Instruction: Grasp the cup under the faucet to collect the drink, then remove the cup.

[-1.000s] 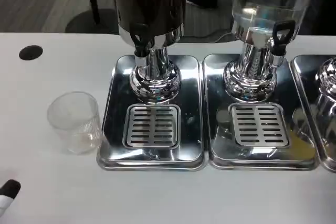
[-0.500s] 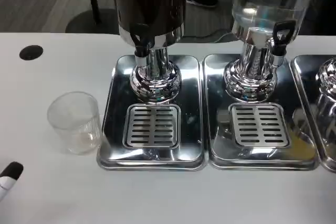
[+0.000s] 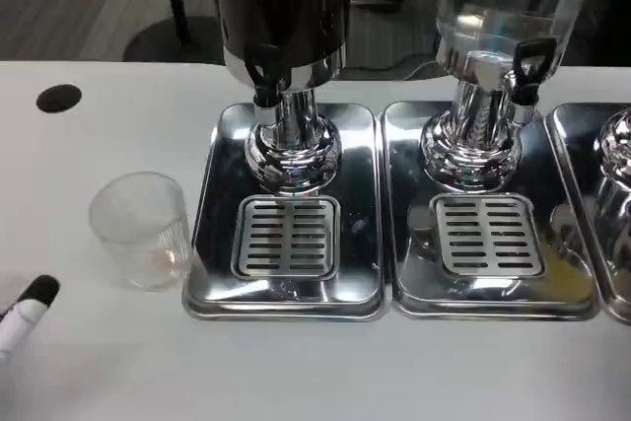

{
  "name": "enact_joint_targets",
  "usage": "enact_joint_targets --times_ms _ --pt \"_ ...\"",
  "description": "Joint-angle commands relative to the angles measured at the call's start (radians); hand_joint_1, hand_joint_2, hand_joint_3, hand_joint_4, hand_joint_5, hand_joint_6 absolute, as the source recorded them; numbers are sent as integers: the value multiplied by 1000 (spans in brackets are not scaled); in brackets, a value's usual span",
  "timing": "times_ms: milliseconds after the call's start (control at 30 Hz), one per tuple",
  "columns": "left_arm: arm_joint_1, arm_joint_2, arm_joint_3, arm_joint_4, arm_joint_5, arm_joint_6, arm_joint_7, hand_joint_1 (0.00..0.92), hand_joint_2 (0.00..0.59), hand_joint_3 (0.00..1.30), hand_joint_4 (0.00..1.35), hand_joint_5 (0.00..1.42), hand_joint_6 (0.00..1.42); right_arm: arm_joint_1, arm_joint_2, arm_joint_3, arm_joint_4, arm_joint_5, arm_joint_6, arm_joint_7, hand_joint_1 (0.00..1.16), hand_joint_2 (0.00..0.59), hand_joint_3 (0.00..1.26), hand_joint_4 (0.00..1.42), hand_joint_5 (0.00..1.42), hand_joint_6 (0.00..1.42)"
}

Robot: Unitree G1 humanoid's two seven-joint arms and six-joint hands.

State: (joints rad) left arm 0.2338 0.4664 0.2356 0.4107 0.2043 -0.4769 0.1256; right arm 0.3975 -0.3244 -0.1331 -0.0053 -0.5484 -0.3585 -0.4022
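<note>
— One fingertip of the left hand shows at the edge; grip, I cannot tell.
— And the cup?
— Just beyond it, upright, beside the tray.

A clear-tanked chrome dispenser stands upright on its shiny steel drip tray toward the right, and a round black hole marks the white table.

left hand, one fingertip visible at lower left edge
</note>
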Motion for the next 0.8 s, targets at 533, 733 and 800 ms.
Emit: enact_joint_targets --times_ms 533,733,800 --pt "-138 13 -90 123 111 81 45 204 67 0 0 0 0 15 4 -16 -12 23 -32 -9 669 571 395 290 220 180" --pt "-174 11 -113 151 128 93 53 206 67 0 0 0 0 13 3 -18 -17 25 -37 -7 669 571 395 290 220 180" --pt "-185 10 -119 163 131 95 55 206 67 0 0 0 0 13 4 -18 -18 25 -37 -7 669 571 395 290 220 180"
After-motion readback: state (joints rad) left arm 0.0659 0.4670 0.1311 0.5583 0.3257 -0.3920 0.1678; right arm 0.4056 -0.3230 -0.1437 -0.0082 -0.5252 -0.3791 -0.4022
